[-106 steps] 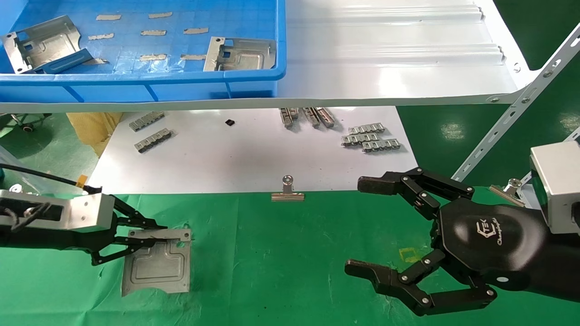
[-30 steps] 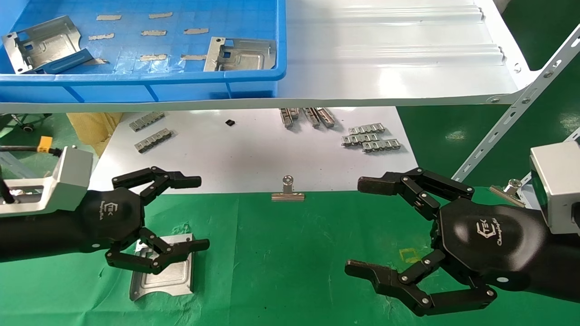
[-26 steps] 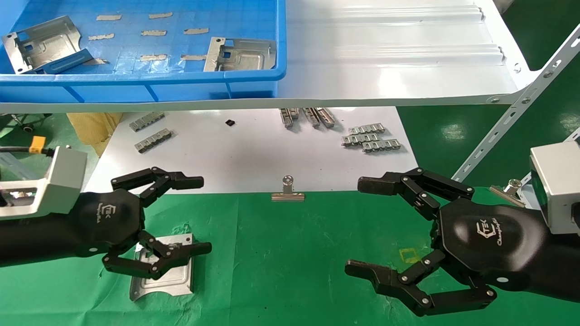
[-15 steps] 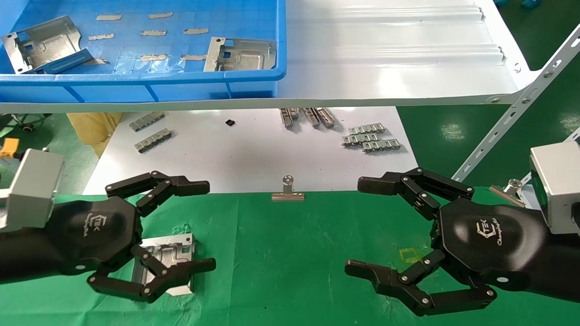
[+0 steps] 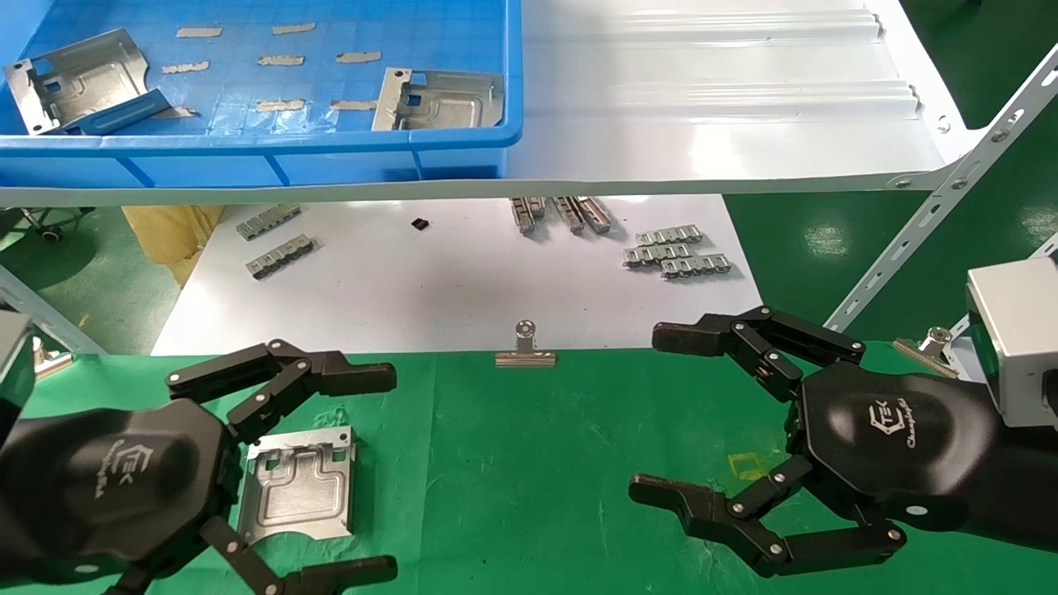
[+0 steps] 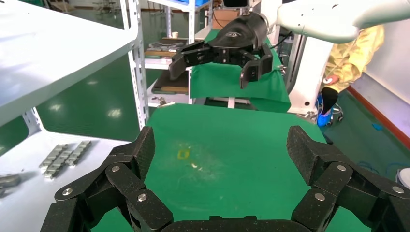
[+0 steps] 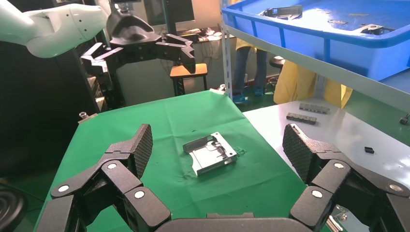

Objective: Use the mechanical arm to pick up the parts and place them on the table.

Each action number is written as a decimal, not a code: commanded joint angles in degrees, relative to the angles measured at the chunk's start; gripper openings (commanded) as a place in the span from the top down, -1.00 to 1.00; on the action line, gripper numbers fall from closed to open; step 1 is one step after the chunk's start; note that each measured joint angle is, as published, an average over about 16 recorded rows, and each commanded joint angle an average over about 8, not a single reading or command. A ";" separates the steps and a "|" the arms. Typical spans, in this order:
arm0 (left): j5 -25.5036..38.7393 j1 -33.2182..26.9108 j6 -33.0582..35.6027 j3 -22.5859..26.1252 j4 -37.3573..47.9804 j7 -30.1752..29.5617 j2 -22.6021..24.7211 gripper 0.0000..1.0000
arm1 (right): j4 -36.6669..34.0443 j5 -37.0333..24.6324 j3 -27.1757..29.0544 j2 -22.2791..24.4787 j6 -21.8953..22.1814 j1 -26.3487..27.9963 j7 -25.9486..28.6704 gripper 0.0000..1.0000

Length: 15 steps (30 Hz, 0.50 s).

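Head cam: left gripper sits high at the near left over the green table, fingers spread wide, nothing in it. One metal part lies flat on the cloth w/ the upper finger above its far edge and the lower finger past its near edge, no contact that I can see. Right gripper hovers on the right side of the table, also wide open and empty, well apart from that part. Two more parts are in the blue bin up on the shelf: one at the bin's left end, one near its right end. Behind the cloth there's a white board w/ small grey link strips and a binder clip on its front edge.

Left wrist cam: own fingers open wide, only green cloth between them. The other arm's gripper shows farther off, open too.

Right wrist cam: own fingers wide apart, empty. The part lies on the green cloth ahead, near the edge by the white board, w/ the left gripper open and up above the table's far end.
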 commanded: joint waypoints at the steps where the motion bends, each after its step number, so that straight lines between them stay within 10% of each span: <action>1: -0.42 0.77 -0.11 -0.75 -1.26 -0.59 -0.23 -1.00 | 0.00 0.00 0.00 0.00 0.00 0.00 0.00 -1.00; 15: -0.13 0.23 -0.09 -0.20 -0.31 -0.23 -0.08 -1.00 | -0.01 0.01 0.00 0.00 0.00 -0.01 0.00 -1.00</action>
